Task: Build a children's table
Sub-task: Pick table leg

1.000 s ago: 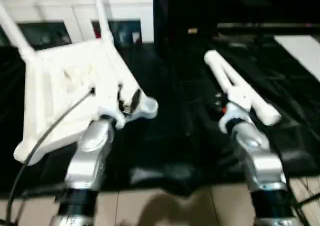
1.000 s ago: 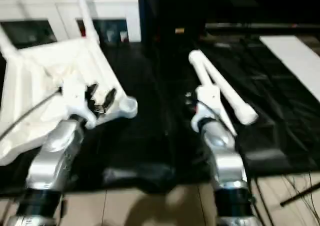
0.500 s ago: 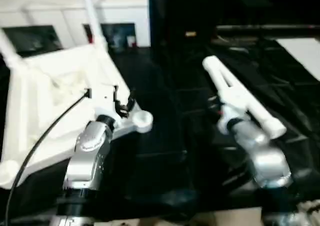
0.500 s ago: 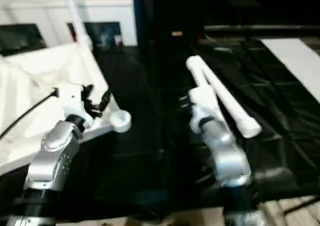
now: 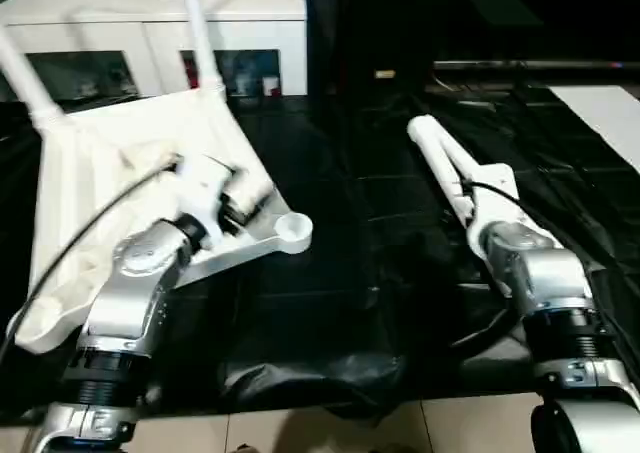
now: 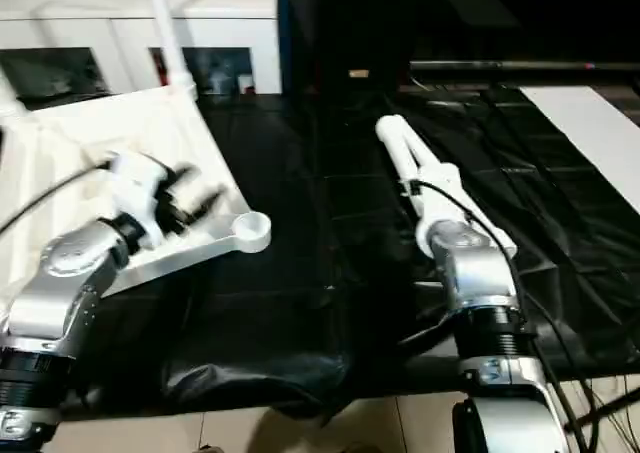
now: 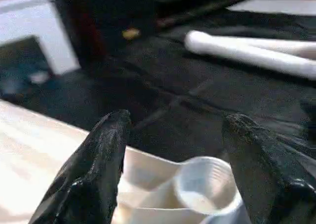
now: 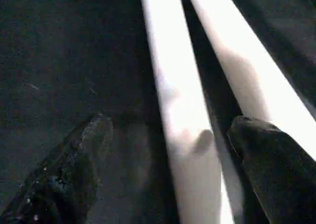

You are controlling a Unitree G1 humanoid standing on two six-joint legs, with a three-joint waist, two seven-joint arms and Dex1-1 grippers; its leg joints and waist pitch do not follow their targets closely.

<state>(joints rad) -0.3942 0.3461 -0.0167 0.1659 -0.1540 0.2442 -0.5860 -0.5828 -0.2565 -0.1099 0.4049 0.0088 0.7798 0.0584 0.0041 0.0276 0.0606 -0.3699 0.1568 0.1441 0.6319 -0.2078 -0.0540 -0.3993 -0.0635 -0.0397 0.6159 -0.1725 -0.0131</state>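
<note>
A black sheet (image 5: pixel 350 273) covers the work surface, creased and glossy, its near edge bunched in folds just short of pale floor tiles (image 5: pixel 300 433). A wide bare strip of sheet runs down the middle between the two arms.

On the robot's left lies the white table top (image 5: pixel 110 183), underside up and tilted, its near edge resting on the sheet. Two white legs already stand in its far corners: one (image 5: pixel 200 33) rises at the far right corner, the other (image 5: pixel 25 73) at the far left. The near right corner socket (image 5: pixel 292 231), a round open cup, juts out over the sheet with nothing in it.

Behind the top stands a white cabinet (image 5: pixel 150 33) with glass doors. No writing on it can be read.

On the right, two loose white legs (image 5: pixel 445 163) lie side by side, touching, on the sheet. A white panel (image 6: pixel 590 123) lies at the far right edge.

The left gripper (image 7: pixel 173 150) hovers over the table top beside the empty socket, fingers (image 7: pixel 98 169) spread wide and holding nothing. The right gripper (image 8: pixel 168 169) has its fingers (image 8: pixel 269 169) wide apart, straddling one loose leg without closing on it.
</note>
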